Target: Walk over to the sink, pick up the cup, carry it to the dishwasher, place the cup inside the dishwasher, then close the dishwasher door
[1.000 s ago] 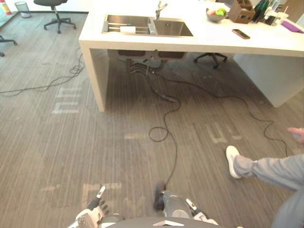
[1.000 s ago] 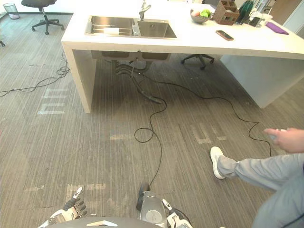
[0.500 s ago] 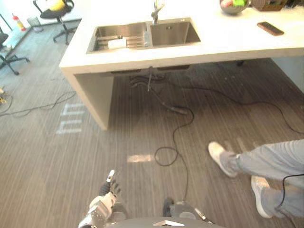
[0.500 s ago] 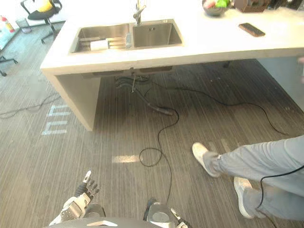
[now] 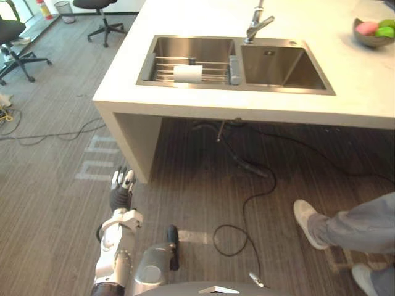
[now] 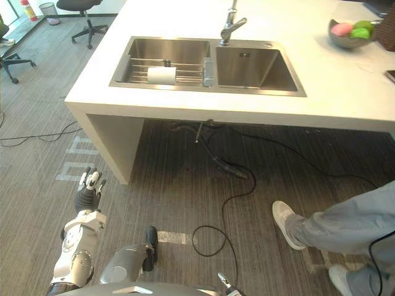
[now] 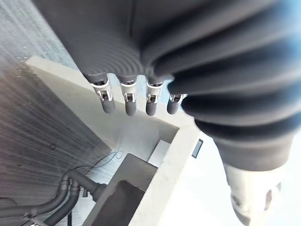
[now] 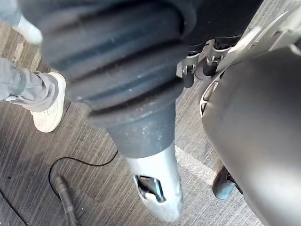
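Walking toward the stainless-steel double sink [image 5: 284, 65] at 12 o'clock, the robot is carrying nothing, fingers [image 7: 126, 101] straight on left hand [image 5: 121, 190] and right hand [image 8: 136, 127], while the white cylindrical cup [image 5: 187, 73] is lying on the sink's wire rack [image 5: 162, 66], awaiting a closer reach.

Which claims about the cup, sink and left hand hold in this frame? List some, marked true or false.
The cup lies on the rack in the left basin of the sink. True.
The left hand holds the cup. False: it hangs open above the floor, holding nothing.
The fruit bowl stands in the right basin. False: it stands on the counter, right of the sink.
A person's white shoe is on the floor. True.
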Controlling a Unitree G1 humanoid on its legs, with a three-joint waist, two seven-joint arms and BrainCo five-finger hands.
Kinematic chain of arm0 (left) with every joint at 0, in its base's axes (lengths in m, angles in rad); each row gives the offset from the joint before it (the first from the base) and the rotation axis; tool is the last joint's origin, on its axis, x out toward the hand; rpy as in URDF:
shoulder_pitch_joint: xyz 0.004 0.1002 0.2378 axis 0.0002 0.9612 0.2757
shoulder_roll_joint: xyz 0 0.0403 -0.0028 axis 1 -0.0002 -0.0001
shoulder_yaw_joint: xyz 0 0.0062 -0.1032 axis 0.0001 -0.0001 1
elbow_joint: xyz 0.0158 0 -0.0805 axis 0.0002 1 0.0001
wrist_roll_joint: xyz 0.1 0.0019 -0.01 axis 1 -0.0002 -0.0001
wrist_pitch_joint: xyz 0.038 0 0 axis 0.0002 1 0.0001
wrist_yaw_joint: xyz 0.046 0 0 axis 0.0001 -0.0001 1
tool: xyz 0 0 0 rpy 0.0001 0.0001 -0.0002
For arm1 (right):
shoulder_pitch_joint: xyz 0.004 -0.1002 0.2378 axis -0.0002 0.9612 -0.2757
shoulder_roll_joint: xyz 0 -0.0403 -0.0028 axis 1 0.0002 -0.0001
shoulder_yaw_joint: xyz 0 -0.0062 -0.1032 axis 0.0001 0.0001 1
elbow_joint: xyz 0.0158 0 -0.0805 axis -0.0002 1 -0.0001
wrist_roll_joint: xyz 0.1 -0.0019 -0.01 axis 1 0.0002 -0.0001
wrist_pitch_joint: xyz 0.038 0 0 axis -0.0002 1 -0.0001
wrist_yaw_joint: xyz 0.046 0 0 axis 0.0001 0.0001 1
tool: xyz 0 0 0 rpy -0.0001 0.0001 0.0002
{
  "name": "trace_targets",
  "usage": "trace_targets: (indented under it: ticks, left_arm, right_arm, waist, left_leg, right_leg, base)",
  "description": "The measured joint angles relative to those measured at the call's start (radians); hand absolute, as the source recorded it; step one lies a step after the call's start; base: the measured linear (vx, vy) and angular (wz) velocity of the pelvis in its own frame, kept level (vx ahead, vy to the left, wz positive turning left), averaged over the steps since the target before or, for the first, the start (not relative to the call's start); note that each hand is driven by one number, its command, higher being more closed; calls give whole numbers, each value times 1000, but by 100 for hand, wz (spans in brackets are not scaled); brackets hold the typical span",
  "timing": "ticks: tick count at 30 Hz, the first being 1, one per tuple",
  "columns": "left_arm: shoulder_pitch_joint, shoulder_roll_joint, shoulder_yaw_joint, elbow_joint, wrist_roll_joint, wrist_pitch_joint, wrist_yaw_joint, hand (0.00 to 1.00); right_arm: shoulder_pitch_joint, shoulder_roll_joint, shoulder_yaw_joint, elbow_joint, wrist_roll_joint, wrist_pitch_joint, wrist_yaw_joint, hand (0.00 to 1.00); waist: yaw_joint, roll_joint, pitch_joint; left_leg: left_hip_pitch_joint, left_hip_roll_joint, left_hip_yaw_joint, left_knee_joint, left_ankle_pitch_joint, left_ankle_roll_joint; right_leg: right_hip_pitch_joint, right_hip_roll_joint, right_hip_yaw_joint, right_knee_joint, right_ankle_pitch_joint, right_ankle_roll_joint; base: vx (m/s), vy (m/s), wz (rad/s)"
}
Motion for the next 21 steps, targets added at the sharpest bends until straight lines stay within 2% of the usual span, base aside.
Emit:
trace_targets:
  ticks: [1,2,3,4,5,6,7,8,9,10,11,12,13,15,16,17,18,19,20,21]
  left_arm:
    - [0,-5,0,-22,22,-13,9,0]
    - [-3,-2,0,-79,66,-48,35,0]
    - [-3,2,0,-96,75,-59,44,0]
    - [-4,9,0,-116,92,-68,58,0]
    - [-10,25,3,-146,131,-90,86,0]
    - [-9,27,9,-165,153,-104,109,0]
    - [-9,29,13,-191,169,-119,136,0]
    - [-11,36,17,-233,190,-142,157,0]
    - [-25,35,18,-270,215,-166,170,0]
    - [-35,36,18,-285,226,-180,174,0]
    - [-57,40,22,-303,244,-197,183,0]
    - [-83,57,35,-314,262,-226,192,0]
    - [-98,86,60,-323,261,-241,209,0]
    - [-80,90,92,-358,260,-250,219,0]
    - [-63,104,118,-420,260,-268,226,0]
    - [-57,93,119,-439,259,-281,226,0]
    - [-55,65,113,-465,260,-289,224,0]
    - [-57,55,89,-476,264,-278,223,0]
    - [-57,54,82,-483,271,-266,223,0]
    - [-62,54,73,-486,301,-242,223,0]
  right_arm:
    - [0,1,-13,0,-1,-1,0,0]
    - [3,1,-38,4,-4,0,1,0]
    - [5,5,-42,5,-4,-1,1,0]
    - [7,7,-45,5,-6,-1,2,0]
    - [8,30,-69,9,-25,-4,2,0]
    - [10,47,-101,7,-25,-13,6,0]
    - [10,54,-109,7,-25,-24,10,0]
    - [11,60,-126,7,-24,-24,9,0]
    - [20,60,-126,8,-25,-23,7,0]
    - [25,61,-128,8,-24,-23,6,0]
    - [29,66,-136,8,-23,-22,4,0]
    - [35,68,-151,8,-25,-20,1,0]
    - [55,71,-127,9,-26,-17,1,0]
    - [74,67,-88,8,-36,-19,2,0]
    - [96,79,-49,12,-51,-18,5,0]
    - [95,80,-48,20,-61,-18,6,0]
    - [91,65,-47,14,-83,-19,15,0]
    - [87,50,-57,7,-83,-17,32,0]
    - [81,46,-71,7,-83,-12,39,0]
    - [73,46,-117,9,-89,4,50,0]
  waist:
    - [0,0,-5]
    - [-11,-19,-25]
    - [-17,-26,-31]
    - [-22,-26,-31]
    - [-25,-34,-29]
    - [-30,-32,-28]
    - [-42,-21,-27]
    - [-51,-10,-29]
    - [-53,2,-27]
    - [-53,14,-25]
    - [-55,14,-26]
    - [-56,19,-26]
    - [-61,15,-27]
    - [-64,5,-37]
    - [-53,-48,-75]
    - [-44,-49,-92]
    - [-42,-21,-102]
    - [-44,7,-118]
    - [-44,13,-120]
    - [-45,31,-133]
  left_leg:
    - [9,-8,-3,-15,-6,3]
    - [67,-53,-7,-99,-14,-1]
    - [91,-69,-9,-124,-16,-3]
    - [105,-75,-13,-132,-21,0]
    - [147,-95,-13,-144,-31,15]
    - [179,-101,-16,-154,-42,27]
    - [204,-99,-30,-154,-58,29]
    - [231,-95,-55,-154,-73,28]
    - [251,-84,-74,-151,-90,18]
    - [257,-75,-87,-146,-98,16]
    - [262,-61,-100,-126,-115,7]
    - [260,-43,-115,-81,-150,-4]
    - [272,-23,-137,-18,-201,-13]
    - [296,-13,-149,21,-248,-33]
    - [307,-17,-160,62,-304,-70]
    - [305,0,-159,80,-325,-86]
    - [297,52,-160,108,-352,-112]
    - [285,89,-165,96,-354,-126]
    - [286,103,-167,78,-349,-131]
    - [296,125,-169,31,-329,-131]
  right_leg:
    - [-38,-11,23,75,19,16]
    - [-178,-64,124,329,136,171]
    - [-216,-75,161,397,194,209]
    - [-245,-77,179,472,243,219]
    - [-317,-116,163,634,239,196]
    - [-364,-138,118,710,192,147]
    - [-398,-154,50,737,127,71]
    - [-438,-163,-26,706,36,11]
    - [-466,-151,-68,582,-19,-5]
    - [-478,-138,-78,485,-34,-8]
    - [-489,-113,-68,321,-27,-7]
    - [-499,-87,-19,121,32,-4]
    - [-498,-81,20,17,136,-4]
    - [-499,-87,27,36,224,-5]
    - [-494,-93,22,67,298,-13]
    - [-482,-85,2,65,249,-7]
    - [-463,-36,-21,42,227,-18]
    - [-465,4,-44,12,219,-33]
    - [-465,22,-51,-4,217,-39]
    - [-461,54,-54,-41,218,-44]
  base:
    - [355,194,19]
    - [318,158,20]
    - [358,156,23]
    - [317,102,11]
    - [391,105,5]
    - [360,86,4]
    - [352,52,15]
    - [322,3,33]
    - [313,-23,39]
    - [311,-78,45]
    - [300,-129,51]
    - [407,-267,75]
    - [279,-218,63]
    - [327,-298,31]
    - [413,-399,3]
    - [402,-415,-8]
    - [325,-356,-14]
    - [332,-368,-10]
    - [236,-258,-6]
    - [230,-220,-10]
